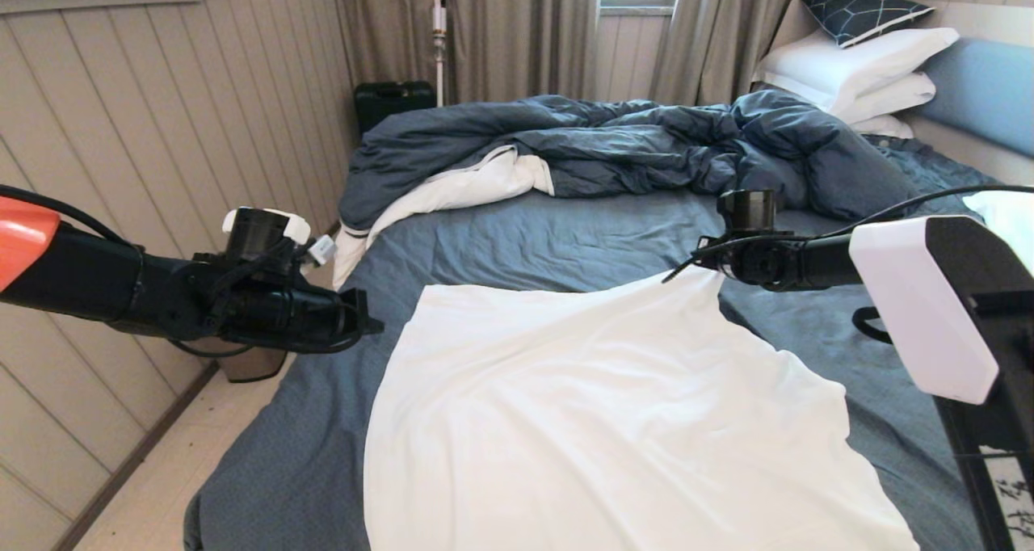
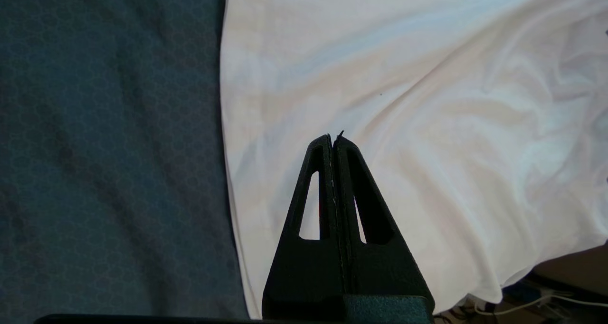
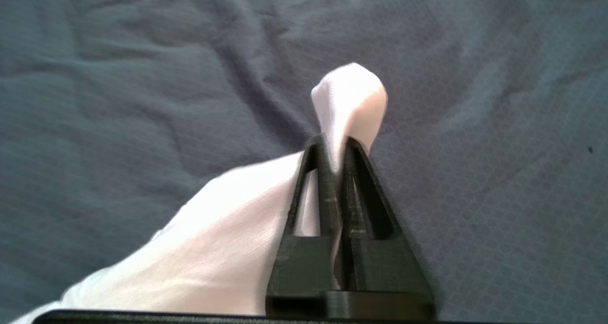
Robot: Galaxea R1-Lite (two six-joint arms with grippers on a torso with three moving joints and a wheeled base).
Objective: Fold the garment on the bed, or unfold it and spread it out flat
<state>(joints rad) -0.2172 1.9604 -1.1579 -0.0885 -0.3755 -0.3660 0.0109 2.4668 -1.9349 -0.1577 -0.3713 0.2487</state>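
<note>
white garment [image 1: 614, 422] on bed [image 1: 565, 236], corner pinched by right gripper [image 3: 336, 146].

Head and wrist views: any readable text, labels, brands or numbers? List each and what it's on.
None readable in any view.
No print shows on the garment, the bed, the left gripper or the right gripper.

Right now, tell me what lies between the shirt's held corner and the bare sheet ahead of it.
Nothing visible. The right gripper is shut on the shirt corner, lifted over bare sheet. The rumpled duvet lies farther up the bed, clear of that stretch. The left gripper is shut, holding nothing, above the shirt's edge.
</note>
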